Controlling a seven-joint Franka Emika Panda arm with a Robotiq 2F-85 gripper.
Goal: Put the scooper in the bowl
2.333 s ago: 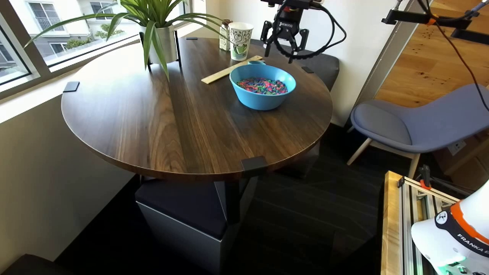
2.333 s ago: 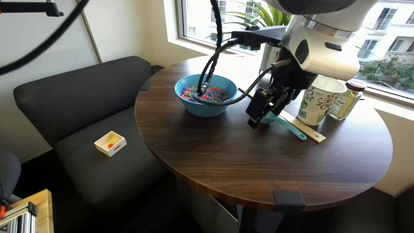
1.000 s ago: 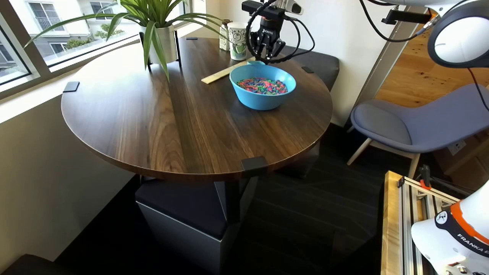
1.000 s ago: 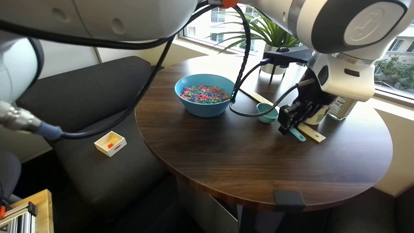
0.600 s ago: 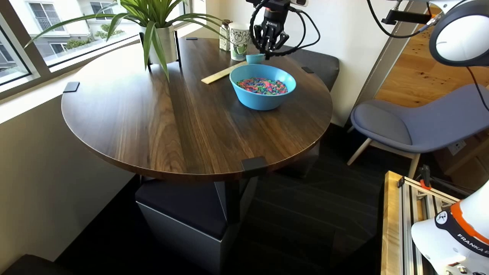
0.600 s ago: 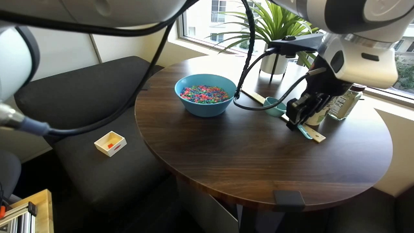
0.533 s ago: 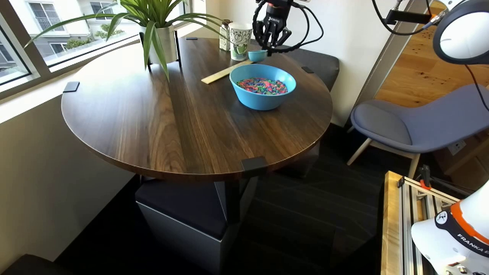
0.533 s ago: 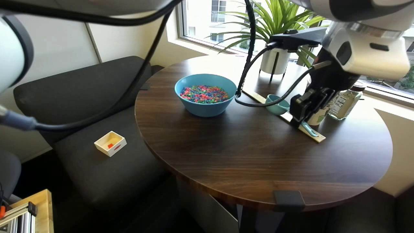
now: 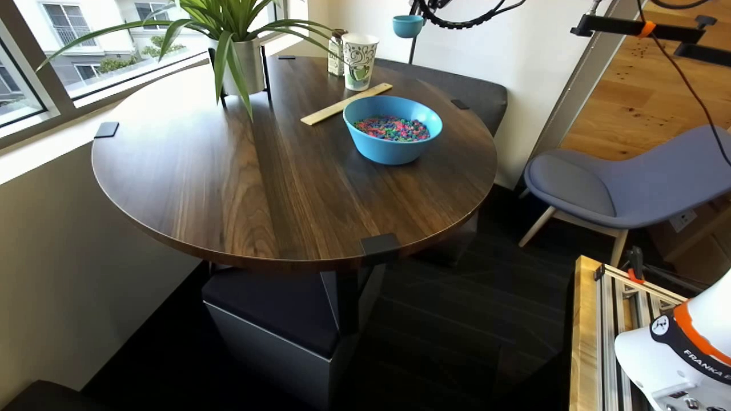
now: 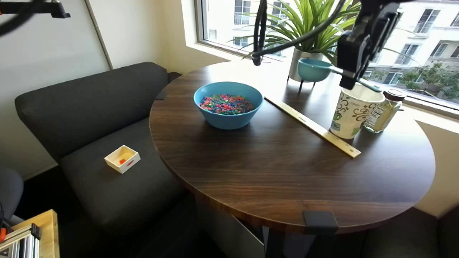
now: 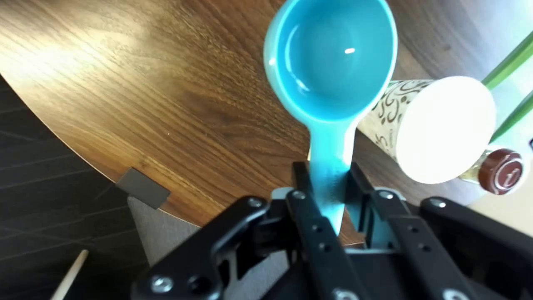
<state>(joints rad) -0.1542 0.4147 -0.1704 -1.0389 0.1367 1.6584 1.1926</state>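
My gripper [image 11: 327,177] is clamping the scooper [image 11: 331,91] by its handle [image 11: 330,152], and I'm kinda hovering it over the table [image 10: 251,172]; in an exterior view the bowl [image 10: 228,122] is sitting at the scooper's 8 o'clock.

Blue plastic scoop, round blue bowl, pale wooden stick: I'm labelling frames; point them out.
Blue plastic scoop [image 11: 329,83]: wrist view, inside its hollow.
Round blue bowl [image 10: 228,122]: an exterior view, outer wall.
Pale wooden stick [image 10: 312,126]: an exterior view, flat top.
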